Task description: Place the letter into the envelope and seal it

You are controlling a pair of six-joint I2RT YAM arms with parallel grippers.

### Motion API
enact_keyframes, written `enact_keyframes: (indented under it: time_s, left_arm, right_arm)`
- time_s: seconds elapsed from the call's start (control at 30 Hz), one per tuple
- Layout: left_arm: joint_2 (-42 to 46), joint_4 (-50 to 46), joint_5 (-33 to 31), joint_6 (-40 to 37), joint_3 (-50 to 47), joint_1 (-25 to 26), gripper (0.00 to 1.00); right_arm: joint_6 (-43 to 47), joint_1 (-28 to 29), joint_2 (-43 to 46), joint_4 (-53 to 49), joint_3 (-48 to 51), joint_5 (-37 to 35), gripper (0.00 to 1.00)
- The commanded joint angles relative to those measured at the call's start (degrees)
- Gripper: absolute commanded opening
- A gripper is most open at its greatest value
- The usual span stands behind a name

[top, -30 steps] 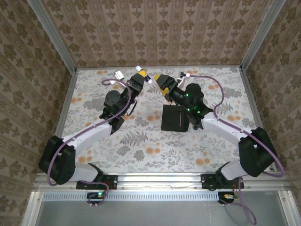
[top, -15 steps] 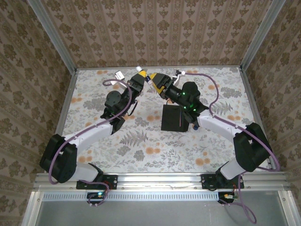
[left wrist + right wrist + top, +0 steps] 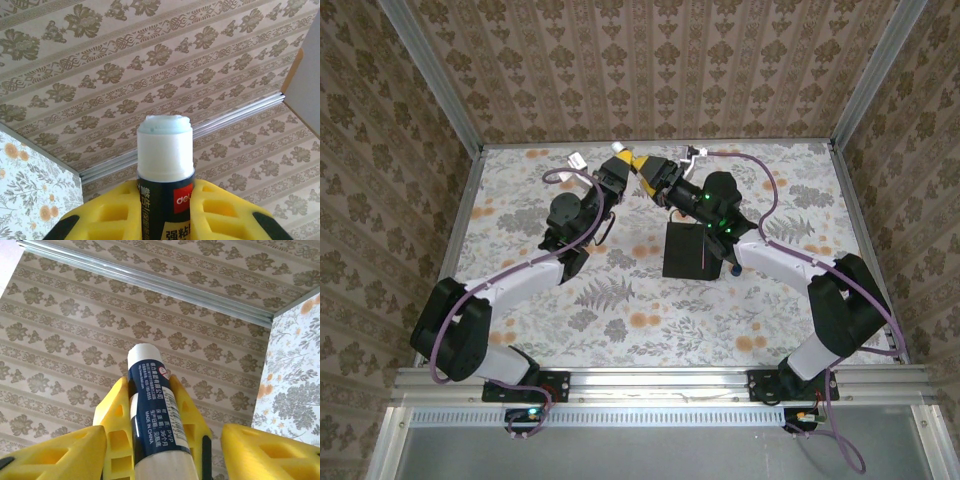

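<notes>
The right gripper [image 3: 161,452] stood a little apart from the left gripper [image 3: 165,205] one second ago. Now it has come right up to it, above the far middle of the table [image 3: 620,320], and its fingers are drawing together. They are still apart, one on each side of the glue stick [image 3: 165,155], and I think they do not touch it yet. The left gripper has stayed narrow and keeps the stick clamped, with the pale end pointing out past its yellow fingers. To me this looks like preparation for the sealing, perhaps a handover or a better grip on the stick, but no glue is on the paper yet. The envelope [image 3: 690,252] lies flat on the table, nearer than both grippers, and the right arm [image 3: 775,258] hangs beside its right edge. A small dark blue thing [image 3: 733,268] sits just beside that edge. It may be a cap, but it is too small to tell.
</notes>
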State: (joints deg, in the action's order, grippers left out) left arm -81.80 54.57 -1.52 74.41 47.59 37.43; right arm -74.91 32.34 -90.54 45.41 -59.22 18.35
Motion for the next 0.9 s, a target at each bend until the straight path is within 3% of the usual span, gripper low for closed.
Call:
enact_keyframes:
  time_s: [0.0,0.17,0.87]
  left_arm:
    - [-0.2,3.8,0.2,1.3,-0.2,-0.5,0.00]
    - [-0.5,3.4,0.5,1.8,0.0,-0.6,0.00]
    - [-0.6,-1.4,3.3,2.3,0.6,-0.8,0.00]
  right_arm:
    - [0.3,0.5,-0.5,3.2,-1.9,0.8,0.58]
    - [0.1,0.5,-0.6,3.7,-1.7,1.1,0.47]
    - [1.3,0.6,-0.7,3.0,-2.9,2.4,0.38]
